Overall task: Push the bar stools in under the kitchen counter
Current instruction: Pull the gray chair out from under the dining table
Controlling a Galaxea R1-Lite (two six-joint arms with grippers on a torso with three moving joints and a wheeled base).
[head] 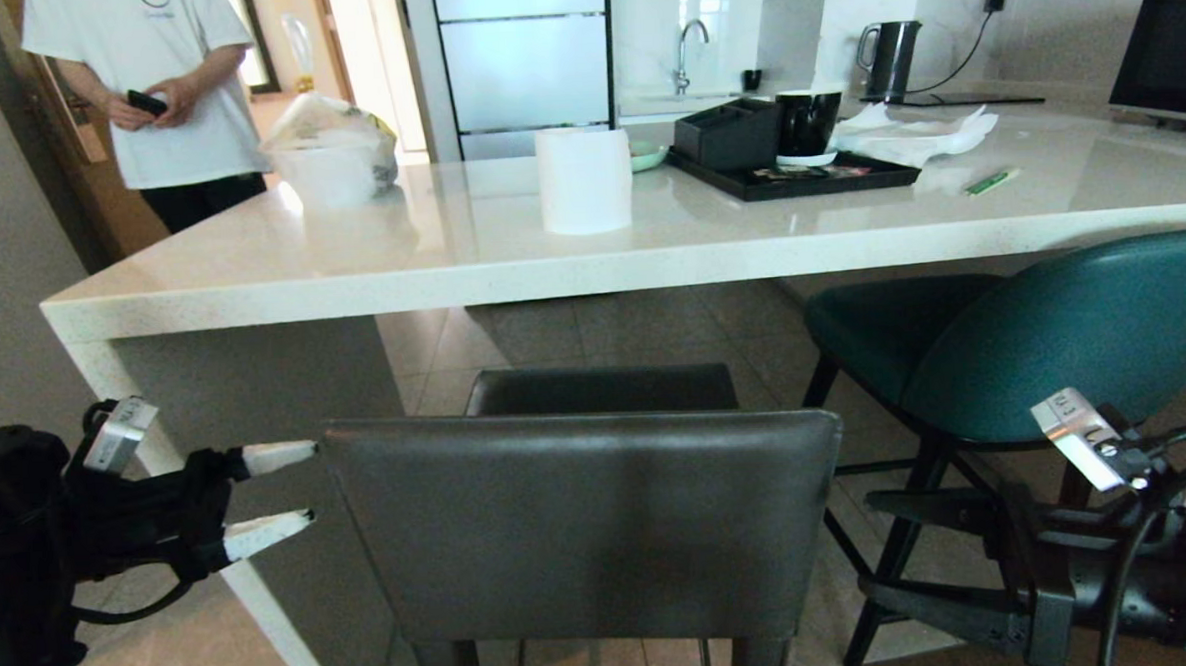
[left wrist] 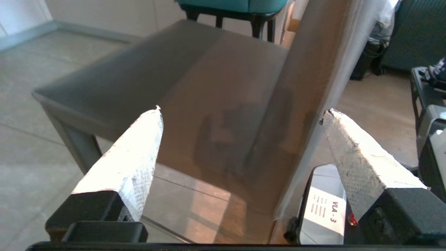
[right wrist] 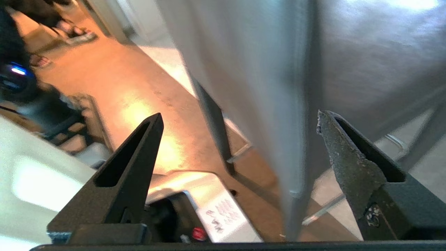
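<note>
A: White counter [head: 510,262] fills the frame's upper half; grey stool [head: 586,518] low centre, teal stool [head: 1054,338] right.

B: Left gripper [head: 294,486] wide open, empty, beside its back's left edge.

A: Right gripper [right wrist: 240,122]?

B: The wrist view shows it spread, straddling the back's edge, holding nothing.

A white label [left wrist: 325,212] on the robot's body below the grey stool's back reads "VLA - 3"; other print is illegible.

White textured tape is wrapped round the left gripper [head: 270,495] fingers [left wrist: 134,164]. The right gripper [right wrist: 240,120] fingers are left bare black. Silver labelled blocks and black cables are carried on both black arms.
</note>
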